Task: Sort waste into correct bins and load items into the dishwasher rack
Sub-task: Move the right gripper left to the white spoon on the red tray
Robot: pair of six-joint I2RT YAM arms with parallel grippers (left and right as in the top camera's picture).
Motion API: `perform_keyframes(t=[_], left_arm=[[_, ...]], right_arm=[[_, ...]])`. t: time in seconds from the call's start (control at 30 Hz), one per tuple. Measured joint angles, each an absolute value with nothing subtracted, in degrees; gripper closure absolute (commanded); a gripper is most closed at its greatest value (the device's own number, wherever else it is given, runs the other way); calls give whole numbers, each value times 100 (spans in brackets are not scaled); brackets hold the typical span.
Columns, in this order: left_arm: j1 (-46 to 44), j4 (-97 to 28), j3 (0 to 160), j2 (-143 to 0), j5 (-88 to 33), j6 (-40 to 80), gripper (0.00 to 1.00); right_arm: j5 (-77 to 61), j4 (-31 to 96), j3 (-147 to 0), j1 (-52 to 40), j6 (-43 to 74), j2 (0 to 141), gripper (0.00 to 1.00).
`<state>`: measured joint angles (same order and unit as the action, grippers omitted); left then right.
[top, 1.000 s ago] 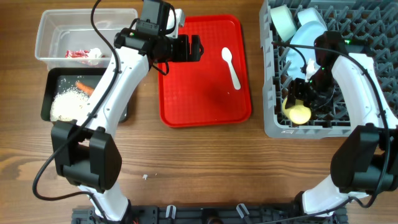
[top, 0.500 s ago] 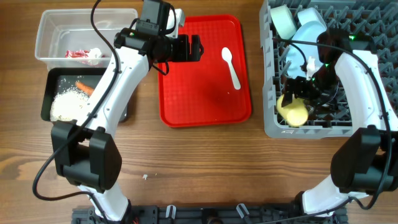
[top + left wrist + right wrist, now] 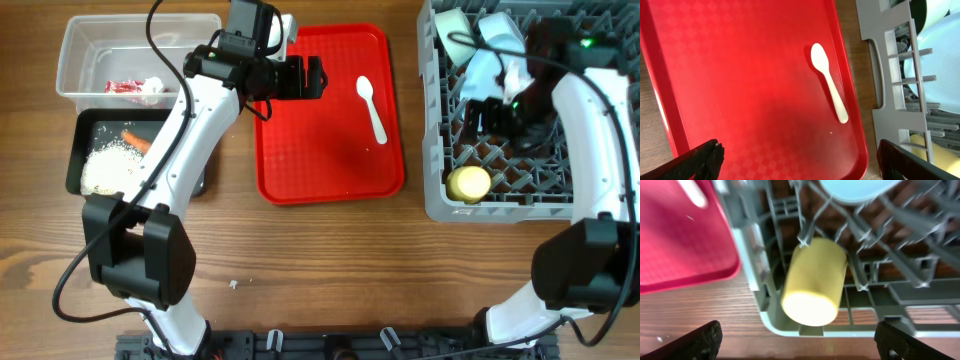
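The right gripper (image 3: pixel 802 342) had let go of the yellow plastic cup (image 3: pixel 814 287) and lifted clear of it. A second earlier it was down on the cup; now its fingers stood wide apart with nothing between them. The cup stood upside down directly below, among the pegs in a corner of the large grey plastic grid rack (image 3: pixel 436 205); the round pale-blue plate (image 3: pixel 855 187) sat just beyond it.

The left gripper (image 3: pixel 802 160) had not shifted. It hovered spread and empty over the flat red tray (image 3: pixel 740 75), with the white plastic spoon (image 3: pixel 829 82) lying ahead of its fingers and apart from them.

By my reading the cup was now loaded, and the spoon looked like the last item outside the rack. It seemed the natural next pick, and the left gripper was the nearer one.
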<state>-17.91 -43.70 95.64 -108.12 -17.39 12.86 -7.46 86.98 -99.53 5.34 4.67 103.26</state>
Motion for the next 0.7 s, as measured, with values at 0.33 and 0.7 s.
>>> perform_keyframes(t=[0.33, 0.7], left_arm=[[-1791, -4370, 9564, -10812, -1739, 1286, 0], [-1791, -4390, 9564, -10812, -1737, 1286, 0]], right_arm=[[-1111, 7710, -11297, -250, 464, 10235, 3], [-1039, 5653, -11316, -1361, 609, 10853, 10]])
